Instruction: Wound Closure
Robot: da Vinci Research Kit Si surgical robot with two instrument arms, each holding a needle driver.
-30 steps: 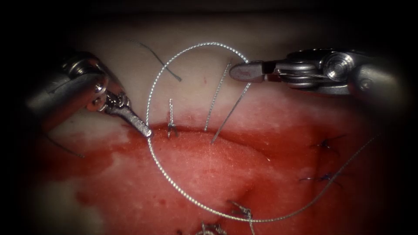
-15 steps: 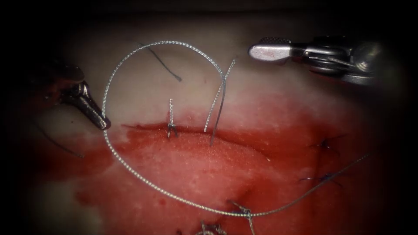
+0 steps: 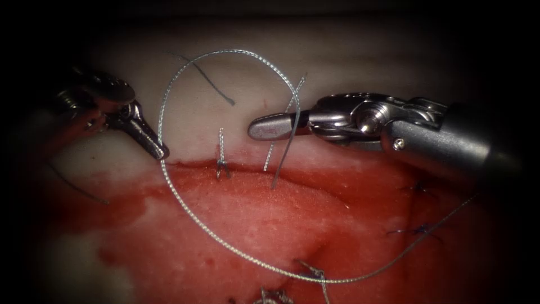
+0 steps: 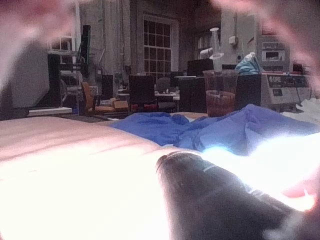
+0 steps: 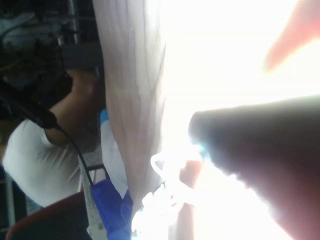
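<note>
Over the wound, from the endoscope view, the left pincer (image 3: 161, 153) is closed on the thread (image 3: 225, 53), at the left end of the cut (image 3: 247, 168). From its grip the thread rises in a wide loop over the pale tissue (image 3: 337, 62) and comes down to the cut, where two strands enter near the middle. The other way it sweeps across the red fluid (image 3: 253, 225) and off to the right.

Half a second ago this pincer was further left and the loop was wider; it has now come back toward the cut, so the loop is narrower and looser. The right pincer (image 3: 253, 128) was up and away (with nothing in it). It has now come down low and reaches into the loop, its jaws together as far as I can see. One dark strand lies across it, and I judge that it crosses over and is not gripped. This looks to me like work on a knot, but I will not name the step. A tied stitch (image 3: 220, 163) stands left of the strands. Where the needle lies I cannot tell.

From the left wrist view I see a dark shaft (image 4: 210, 200), bright pale tissue (image 4: 75, 165) and a blue cloth (image 4: 225, 130) behind.

From the right wrist view there is a dark shaft (image 5: 260, 150) against very bright tissue (image 5: 135, 100).
</note>
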